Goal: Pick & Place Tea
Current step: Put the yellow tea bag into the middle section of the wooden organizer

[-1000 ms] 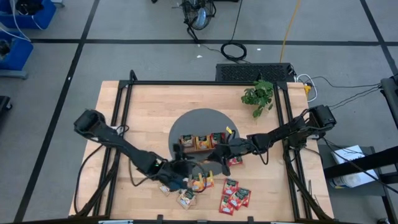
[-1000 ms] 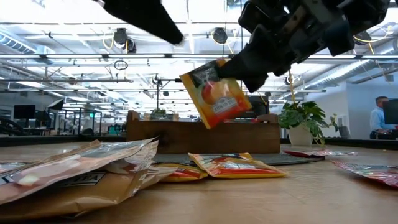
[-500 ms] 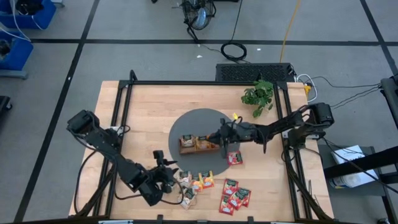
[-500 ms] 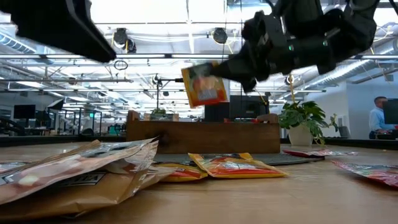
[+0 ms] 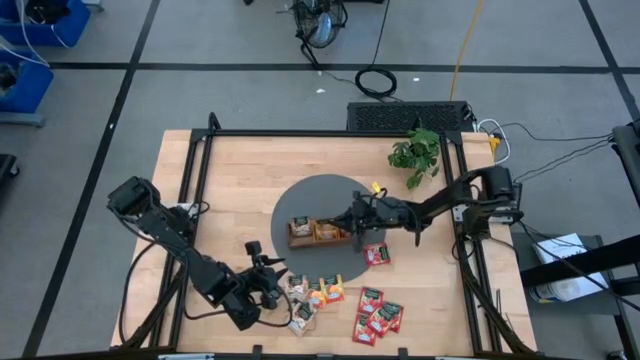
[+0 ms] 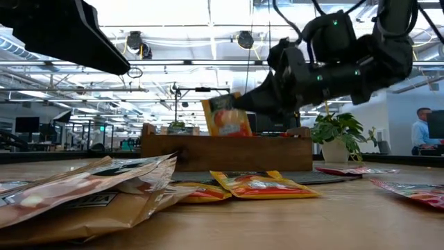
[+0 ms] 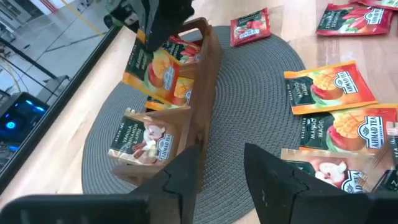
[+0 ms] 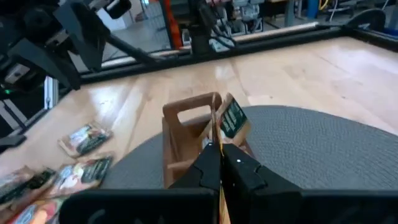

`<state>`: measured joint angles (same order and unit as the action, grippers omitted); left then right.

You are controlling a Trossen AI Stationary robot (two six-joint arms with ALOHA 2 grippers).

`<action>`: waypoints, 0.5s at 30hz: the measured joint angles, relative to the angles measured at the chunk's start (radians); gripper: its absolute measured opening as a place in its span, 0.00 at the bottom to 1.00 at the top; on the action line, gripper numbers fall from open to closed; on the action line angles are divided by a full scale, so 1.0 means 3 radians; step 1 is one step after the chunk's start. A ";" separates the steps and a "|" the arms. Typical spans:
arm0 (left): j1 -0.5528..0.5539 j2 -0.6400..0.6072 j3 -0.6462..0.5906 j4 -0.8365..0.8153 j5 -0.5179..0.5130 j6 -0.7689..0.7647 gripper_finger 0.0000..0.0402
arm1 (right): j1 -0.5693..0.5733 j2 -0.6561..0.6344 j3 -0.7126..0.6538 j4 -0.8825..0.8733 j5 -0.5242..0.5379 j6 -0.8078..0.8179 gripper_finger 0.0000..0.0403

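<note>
The left wrist view showed the tray (image 7: 186,118) contents: tan, orange and red sachets. Right hand (image 5: 356,222) clenched an orange sachet (image 6: 227,117) over the tray, lower than before. Left hand (image 5: 272,290) hung released near loose sachets (image 5: 322,292) on the surface (image 5: 240,180).

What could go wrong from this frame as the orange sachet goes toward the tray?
The right gripper pinches the orange sachet by its top edge above the wooden tray; hanging tilted, it may catch a divider or land askew. The left gripper hangs by the loose sachets and might nudge them.
</note>
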<state>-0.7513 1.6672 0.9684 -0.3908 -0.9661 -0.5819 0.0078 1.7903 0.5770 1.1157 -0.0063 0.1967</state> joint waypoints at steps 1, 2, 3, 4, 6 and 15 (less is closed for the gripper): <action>0.0000 0.0000 0.0000 0.0000 0.0000 -0.0001 0.33 | 0.0000 0.0056 0.0001 0.0098 -0.0002 0.0012 0.00; 0.0000 0.0000 0.0000 0.0001 0.0000 -0.0003 0.33 | 0.0000 0.0099 0.0004 0.0162 -0.0003 0.0031 0.00; 0.0000 0.0000 0.0000 0.0000 0.0000 -0.0003 0.33 | 0.0000 0.0141 0.0005 0.0199 -0.0002 0.0049 0.00; 0.0000 0.0000 0.0000 0.0000 0.0000 -0.0004 0.33 | 0.0000 0.0174 0.0004 0.0224 0.0000 0.0060 0.00; 0.0000 0.0000 0.0000 0.0000 0.0001 -0.0001 0.33 | 0.0000 0.0231 0.0004 0.0291 0.0005 0.0064 0.00; 0.0000 0.0000 0.0000 -0.0001 0.0004 0.0001 0.33 | 0.0000 0.0395 0.0004 0.0378 0.0034 0.0092 0.00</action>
<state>-0.7513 1.6672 0.9684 -0.3912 -0.9649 -0.5817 0.0078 1.9089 0.5781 1.2290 0.0038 0.2244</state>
